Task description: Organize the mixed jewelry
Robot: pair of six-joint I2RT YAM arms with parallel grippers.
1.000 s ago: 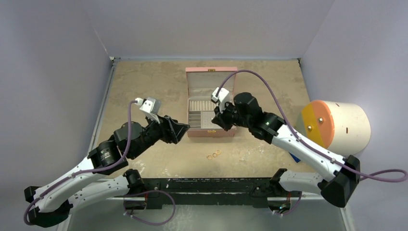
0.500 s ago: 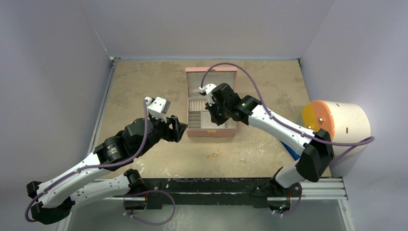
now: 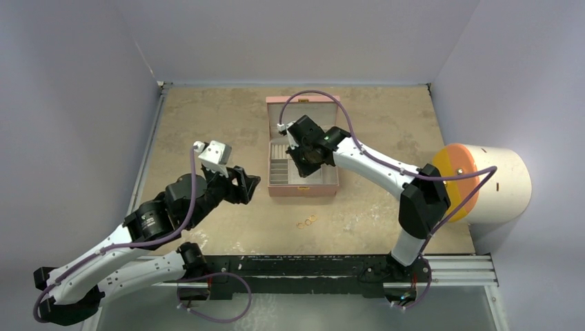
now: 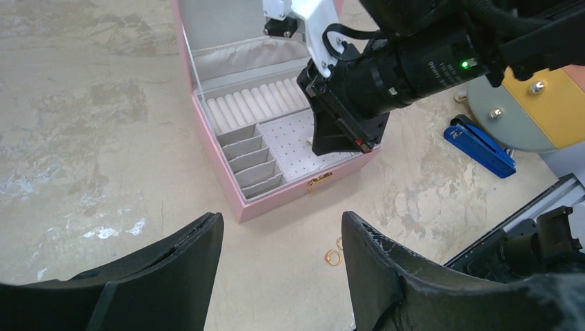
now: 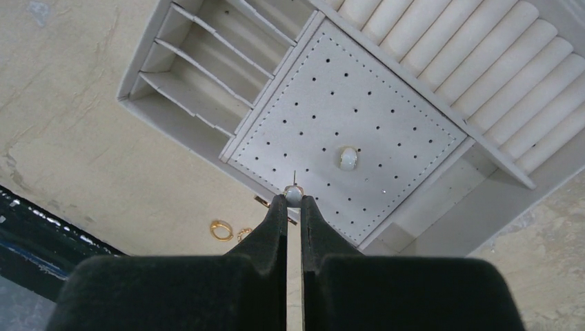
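Observation:
The pink box (image 3: 303, 191) stands open mid-table, with beige ring rolls, slots and a perforated panel (image 5: 359, 89). My right gripper (image 5: 294, 200) hovers over that panel, shut on a small pearl stud (image 5: 294, 194) whose pin points away from the tips. Another pearl stud (image 5: 348, 158) sits in the panel. Three small gold rings (image 3: 307, 221) lie on the table in front of the box, also seen as gold rings (image 4: 333, 257) in the left wrist view. My left gripper (image 4: 281, 221) hangs open and empty left of the box front, above the table.
A large white cylinder with an orange end (image 3: 483, 179) lies at the right edge. A blue clip-like object (image 4: 479, 145) rests on the table beside it. The black base rail (image 3: 303, 265) runs along the near edge.
My right arm has come down lower over the open box, still carrying the stud. The left arm edged toward the box, then drew back a little; its jaws stayed open.

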